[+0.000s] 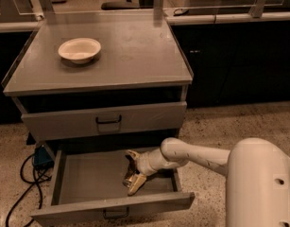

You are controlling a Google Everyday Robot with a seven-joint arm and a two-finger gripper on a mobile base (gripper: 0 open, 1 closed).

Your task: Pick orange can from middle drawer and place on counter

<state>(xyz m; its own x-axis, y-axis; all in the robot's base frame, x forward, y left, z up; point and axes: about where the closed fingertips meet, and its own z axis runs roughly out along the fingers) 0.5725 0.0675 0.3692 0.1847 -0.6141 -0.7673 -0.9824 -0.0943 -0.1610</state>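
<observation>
The middle drawer (88, 183) is pulled open at the bottom of the cabinet. The orange can (127, 177) lies in it towards the right, brownish and partly hidden by my gripper. My gripper (134, 170) reaches down into the drawer from the right. One finger is above the can and one below, still open. The can rests low, at the drawer floor. The counter (130, 51) is the flat grey top of the cabinet, above and behind.
A white bowl (79, 49) sits on the counter at the left. A closed taller drawer front (149, 117) with a black handle is above the open drawer. Black cables (21, 174) and a blue box (42, 156) lie on the floor at the left. Dark cupboards stand behind.
</observation>
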